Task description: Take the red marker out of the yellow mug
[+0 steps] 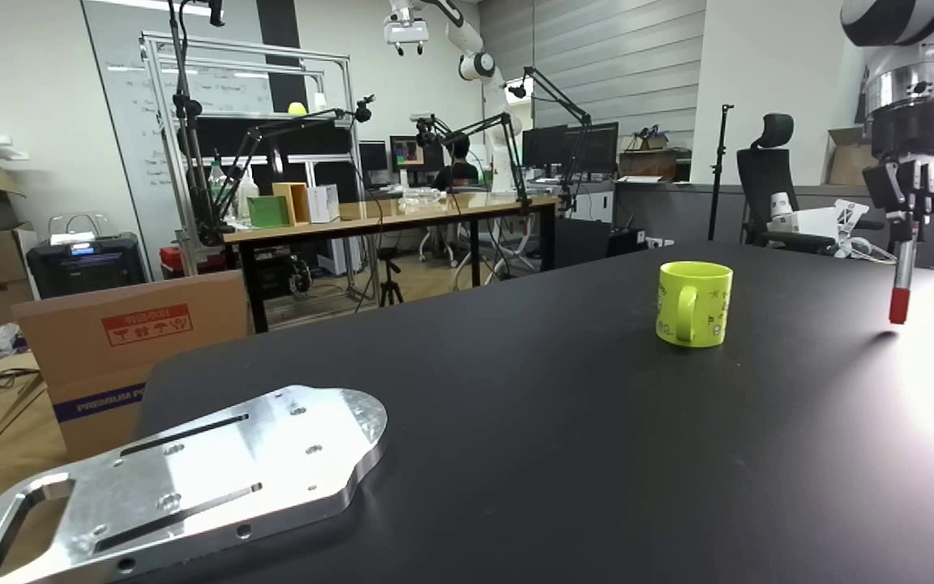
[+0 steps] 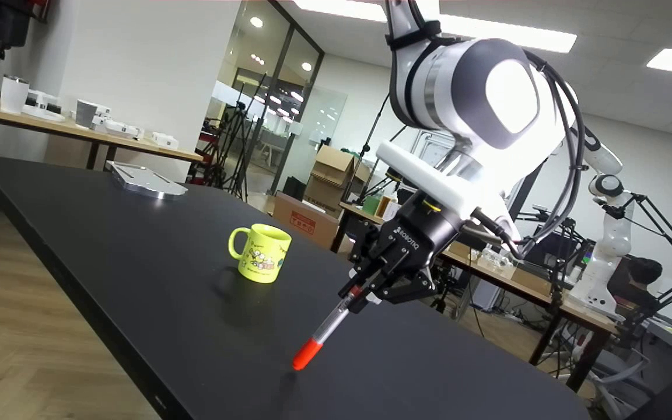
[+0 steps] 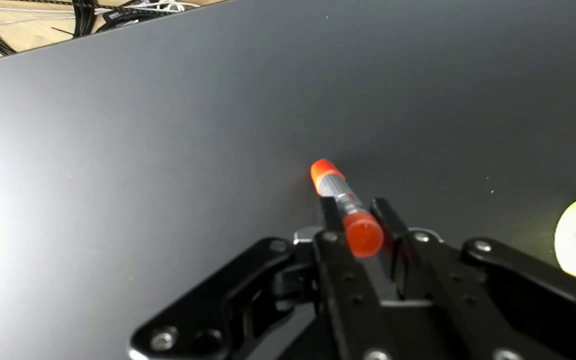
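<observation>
- The red marker (image 2: 331,322), grey along its barrel and red at either end, is out of the yellow mug (image 1: 712,304) and in my grip, nearly upright.
- Its lower end is close over the black table (image 1: 516,454); I can't tell whether it touches.
- My gripper (image 3: 353,202) is closed down to the marker's width, a finger on each side near its upper end, which shows between them in the wrist view.
- The mug stands upright on the table, well apart from the marker; my wrist view catches only part of it, at the right edge.
- Farther off on the same table lies a slotted metal plate (image 1: 216,466), well apart from the mug.
- Beyond the table's edge I have a cardboard box (image 1: 134,353), a wooden-topped desk (image 1: 297,232) and another robot arm (image 2: 610,251).
</observation>
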Robot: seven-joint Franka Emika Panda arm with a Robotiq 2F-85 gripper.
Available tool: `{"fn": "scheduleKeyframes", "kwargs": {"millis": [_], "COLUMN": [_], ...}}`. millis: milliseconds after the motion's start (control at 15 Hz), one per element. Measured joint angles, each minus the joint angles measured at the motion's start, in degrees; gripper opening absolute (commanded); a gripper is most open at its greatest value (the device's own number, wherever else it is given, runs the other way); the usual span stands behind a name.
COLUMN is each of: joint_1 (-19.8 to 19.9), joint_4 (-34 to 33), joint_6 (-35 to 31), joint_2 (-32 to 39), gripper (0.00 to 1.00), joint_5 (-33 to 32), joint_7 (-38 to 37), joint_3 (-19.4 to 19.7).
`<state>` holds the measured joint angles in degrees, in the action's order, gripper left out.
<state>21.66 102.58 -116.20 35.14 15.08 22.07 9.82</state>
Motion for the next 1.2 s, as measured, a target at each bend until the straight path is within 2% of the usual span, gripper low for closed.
{"fn": "scheduleKeyframes", "kwargs": {"millis": [467, 933, 1200], "joint_1": [0.5, -0.2, -1.3], "joint_4": [-5.4, -3.9, -3.1], "joint_6": [-0.9, -14.4, -17.0], "joint_2": [3.8, 4.7, 5.9], "gripper": [0.05, 0.05, 0.05], "joint_5": [0.0, -0.8, -2.6], "joint_7": [-2.7, -3.5, -5.1], "joint_3": [-0.5, -1.1, -1.5]}}
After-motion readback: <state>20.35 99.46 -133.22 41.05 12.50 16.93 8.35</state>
